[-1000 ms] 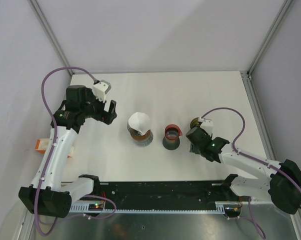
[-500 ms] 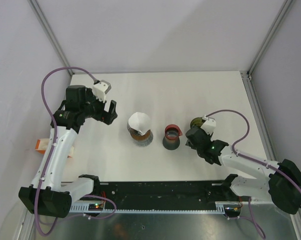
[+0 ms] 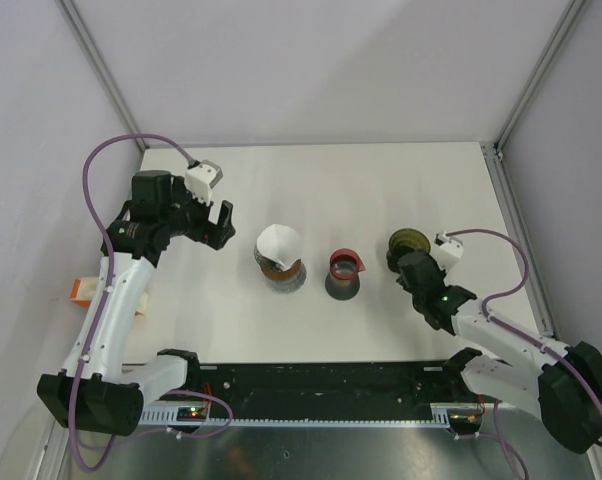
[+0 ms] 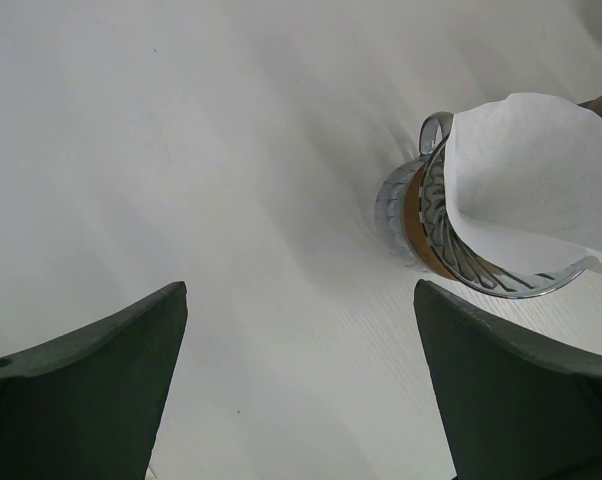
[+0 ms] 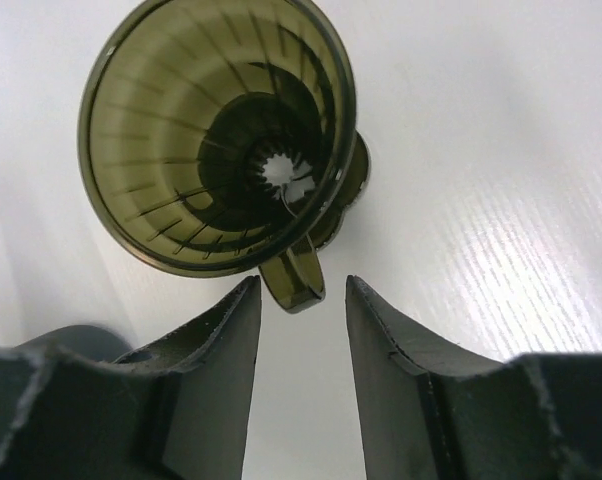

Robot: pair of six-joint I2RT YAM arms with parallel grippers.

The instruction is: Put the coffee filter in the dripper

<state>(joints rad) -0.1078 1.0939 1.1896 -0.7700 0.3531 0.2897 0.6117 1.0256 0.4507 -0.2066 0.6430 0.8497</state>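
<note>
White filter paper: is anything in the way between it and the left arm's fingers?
No, nothing visible is. In the left wrist view, only table surface lies between the open left fingers and the white filter, which sits in the metal dripper.

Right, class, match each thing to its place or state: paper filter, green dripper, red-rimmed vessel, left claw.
1 paper filter
2 green dripper
3 red-rimmed vessel
4 left claw

a wide open, empty
b middle of the row
c inside the metal dripper
d rightmost, nothing inside

Pairs: 1-c, 2-d, 3-b, 4-a
</note>
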